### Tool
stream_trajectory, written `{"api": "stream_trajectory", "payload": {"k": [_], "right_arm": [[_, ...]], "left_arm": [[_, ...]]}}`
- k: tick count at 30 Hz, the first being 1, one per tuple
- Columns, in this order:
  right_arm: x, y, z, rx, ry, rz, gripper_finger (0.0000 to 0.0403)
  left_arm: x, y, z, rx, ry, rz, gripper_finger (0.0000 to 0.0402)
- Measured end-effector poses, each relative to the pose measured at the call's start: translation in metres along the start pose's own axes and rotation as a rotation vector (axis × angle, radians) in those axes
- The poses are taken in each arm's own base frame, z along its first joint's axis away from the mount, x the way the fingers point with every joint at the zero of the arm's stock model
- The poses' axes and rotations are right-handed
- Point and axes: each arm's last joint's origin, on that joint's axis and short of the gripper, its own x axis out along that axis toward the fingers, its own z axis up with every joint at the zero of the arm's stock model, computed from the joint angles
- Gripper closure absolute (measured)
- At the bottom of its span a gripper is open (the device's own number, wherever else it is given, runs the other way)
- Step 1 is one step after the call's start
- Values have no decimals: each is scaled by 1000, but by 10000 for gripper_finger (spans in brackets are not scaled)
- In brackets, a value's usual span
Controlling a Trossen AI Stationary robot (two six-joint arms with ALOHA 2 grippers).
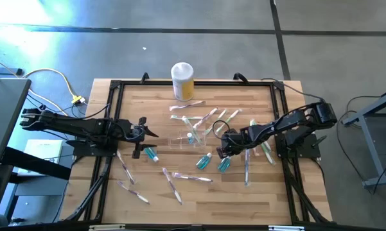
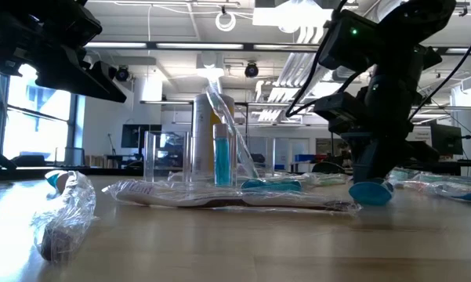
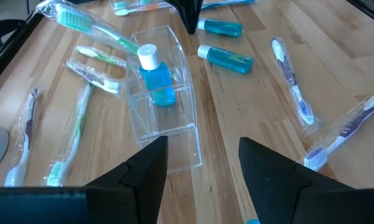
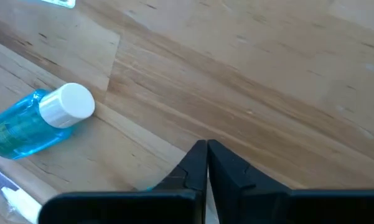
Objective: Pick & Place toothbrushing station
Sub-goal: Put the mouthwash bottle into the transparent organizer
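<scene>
Partly loaded – clear toothbrushing station sits mid-table holding one blue bottle and a brush, most brushes and bottles loose; left gripper partly open, empty, facing it – right gripper closed, apparently empty.

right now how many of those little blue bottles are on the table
4. Bottle one stands in the clear container; bottle two lies by the left gripper; bottles three and four lie by the right gripper. None seems hidden.
</scene>
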Motion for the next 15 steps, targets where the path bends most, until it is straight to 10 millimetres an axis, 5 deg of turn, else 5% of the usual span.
{"api": "stream_trajectory", "payload": {"k": [15], "right_arm": [[-18, 2, 6, -130, -134, 32, 401]], "left_arm": [[0, 0, -1, 2, 7, -1, 210]]}}
